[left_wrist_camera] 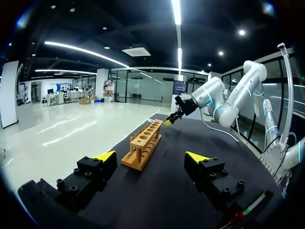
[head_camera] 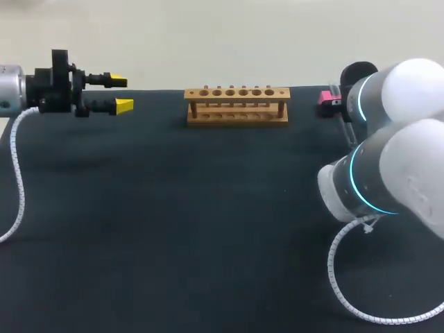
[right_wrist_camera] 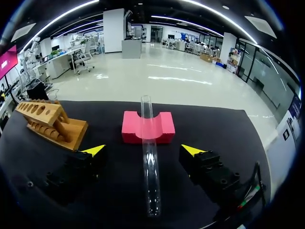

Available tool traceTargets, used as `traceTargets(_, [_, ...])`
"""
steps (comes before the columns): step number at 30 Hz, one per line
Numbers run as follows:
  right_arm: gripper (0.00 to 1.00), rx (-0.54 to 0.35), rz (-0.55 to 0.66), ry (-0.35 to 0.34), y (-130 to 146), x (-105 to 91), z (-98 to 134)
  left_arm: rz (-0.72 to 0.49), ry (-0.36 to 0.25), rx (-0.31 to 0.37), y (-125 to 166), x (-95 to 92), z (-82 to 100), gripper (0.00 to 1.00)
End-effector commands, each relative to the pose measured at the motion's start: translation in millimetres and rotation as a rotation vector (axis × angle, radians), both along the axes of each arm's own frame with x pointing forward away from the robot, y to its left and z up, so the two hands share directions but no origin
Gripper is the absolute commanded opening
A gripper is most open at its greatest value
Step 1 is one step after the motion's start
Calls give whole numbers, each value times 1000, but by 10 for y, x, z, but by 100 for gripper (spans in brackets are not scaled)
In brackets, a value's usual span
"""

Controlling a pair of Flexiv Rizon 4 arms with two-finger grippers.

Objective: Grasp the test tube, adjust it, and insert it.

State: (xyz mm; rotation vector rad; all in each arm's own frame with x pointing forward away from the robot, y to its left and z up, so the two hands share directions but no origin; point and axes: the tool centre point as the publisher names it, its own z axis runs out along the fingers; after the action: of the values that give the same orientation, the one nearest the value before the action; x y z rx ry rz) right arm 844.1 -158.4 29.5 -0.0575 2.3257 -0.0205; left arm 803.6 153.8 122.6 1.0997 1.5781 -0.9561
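A clear glass test tube [right_wrist_camera: 150, 162] lies across the groove of a pink block [right_wrist_camera: 131, 129], its near end sticking out toward my right gripper [right_wrist_camera: 143, 150]. That gripper is open, one yellow-tipped finger on each side of the tube and neither touching it. The wooden rack [head_camera: 237, 105] with a row of holes stands at the back middle of the black table; it also shows beside the block in the right wrist view [right_wrist_camera: 50, 121]. My left gripper [head_camera: 121, 94] hangs open and empty at the far left, pointing at the rack [left_wrist_camera: 143, 145]. The right arm [head_camera: 388, 159] hides its own gripper in the head view.
The pink block [head_camera: 326, 100] sits at the back right, close to the table's far edge. White coiled cables hang from both arms over the black mat [head_camera: 208, 229]. In the left wrist view, my right arm [left_wrist_camera: 224, 102] stands beyond the rack.
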Motion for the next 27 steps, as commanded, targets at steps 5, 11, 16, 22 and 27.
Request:
traceTargets(5, [100,43,39,18,-114,111,-90,6,-6,-2,-2,-21,-10,100])
traceTargets(11, [100,45,56,31,-111,135,-146,6,-6,-2,-2,-21,-10,100])
traceTargets(16, [100,46,61,42,-83,134,-188,6,-6,-2,-2,-21,-10,100])
traceTargets(22, [100,44,68,57,-42,150,-254,6,-6,-2,-2,-21,-10,100])
traceTargets(27, [100,43,73,67,-22,175,-296,6,-6,-2,-2,-21,-10,100])
